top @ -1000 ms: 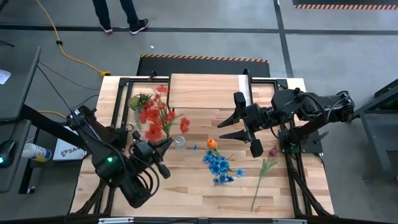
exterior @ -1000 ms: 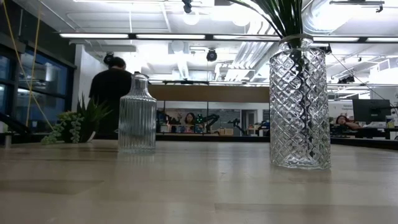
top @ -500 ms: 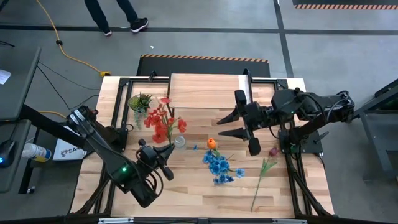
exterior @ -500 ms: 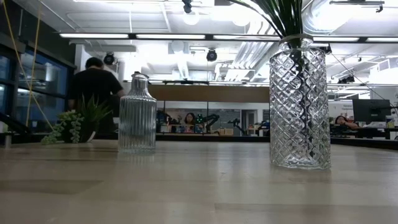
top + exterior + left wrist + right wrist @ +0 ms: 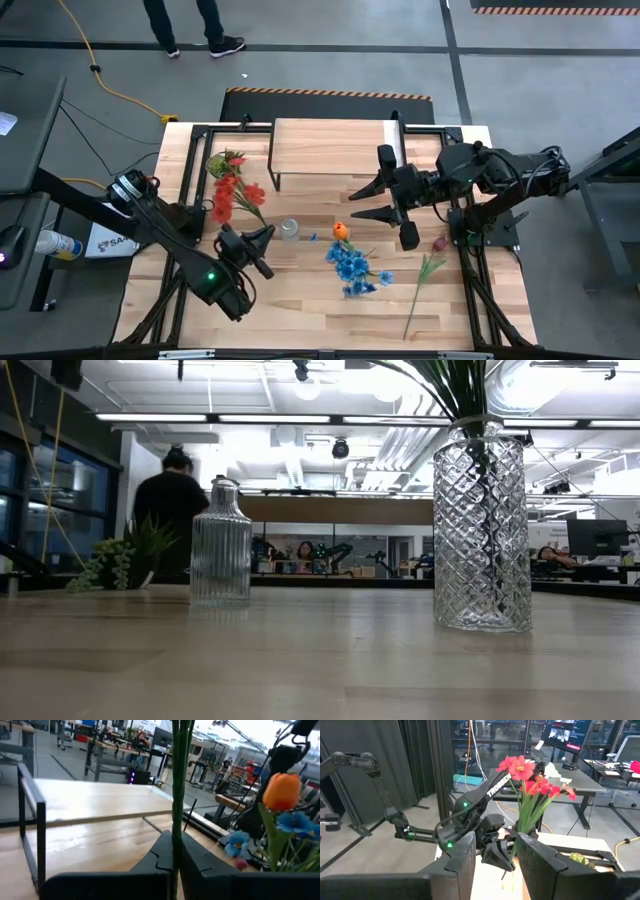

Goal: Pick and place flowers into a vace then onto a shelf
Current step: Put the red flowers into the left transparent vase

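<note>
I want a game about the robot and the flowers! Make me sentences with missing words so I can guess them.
The left tool is shut on the stems of the ____ flowers.
The orange tulip stands in the large glass vase right next to the ____ flowers.
The right tool hovers near the shelf and holds ____.
The small glass vase has ____ flowers in it.

Missing words: red; blue; nothing; no
</note>
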{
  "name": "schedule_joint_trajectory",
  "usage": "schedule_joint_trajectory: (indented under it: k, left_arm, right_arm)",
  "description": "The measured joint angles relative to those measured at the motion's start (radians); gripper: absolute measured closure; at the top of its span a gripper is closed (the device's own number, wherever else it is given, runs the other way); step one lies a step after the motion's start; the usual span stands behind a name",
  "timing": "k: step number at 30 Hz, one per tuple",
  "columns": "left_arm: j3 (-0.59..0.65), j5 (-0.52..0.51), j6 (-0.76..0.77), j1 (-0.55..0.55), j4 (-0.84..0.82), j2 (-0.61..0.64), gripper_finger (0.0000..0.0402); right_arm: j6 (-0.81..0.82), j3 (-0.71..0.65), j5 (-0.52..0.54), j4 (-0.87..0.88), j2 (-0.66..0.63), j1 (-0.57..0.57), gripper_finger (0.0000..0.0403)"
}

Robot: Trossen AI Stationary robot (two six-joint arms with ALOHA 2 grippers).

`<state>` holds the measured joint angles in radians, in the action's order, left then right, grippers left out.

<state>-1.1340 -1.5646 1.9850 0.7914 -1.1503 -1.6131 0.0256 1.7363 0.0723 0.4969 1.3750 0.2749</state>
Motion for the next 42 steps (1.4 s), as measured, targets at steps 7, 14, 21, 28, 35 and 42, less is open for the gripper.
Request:
schedule_joint_trajectory:
  k: [7, 14, 21, 28, 35, 42]
  left_arm:
    - [0.081, -0.01, 0.049, -0.051, 0.112, -0.003, 0.036]
    - [0.105, -0.009, 0.02, -0.115, 0.166, -0.003, 0.036]
    - [0.106, -0.005, -0.011, -0.14, 0.269, -0.043, 0.036]
    - [0.106, -0.005, -0.014, -0.151, 0.298, -0.073, 0.036]
    - [0.106, 0.037, -0.141, -0.203, 0.396, -0.073, 0.036]
    - [0.106, 0.095, -0.268, -0.231, 0.469, -0.074, 0.036]
  right_arm:
    - [0.0, 0.0, 0.0, 0.0, 0.0, 0.0, 0.0269]
    - [0.0, 0.0, 0.0, 0.0, 0.0, 0.0, 0.0269]
    - [-0.005, 0.0, 0.0, 0.0, 0.0, 0.0, 0.0269]
    - [-0.007, 0.0, 0.0, 0.008, 0.0, 0.0, 0.0269]
    - [-0.005, 0.0, -0.001, 0.015, 0.0, 0.0, 0.0269]
    - [-0.005, 0.0, -0.001, 0.025, 0.0, 0.0, 0.0269]
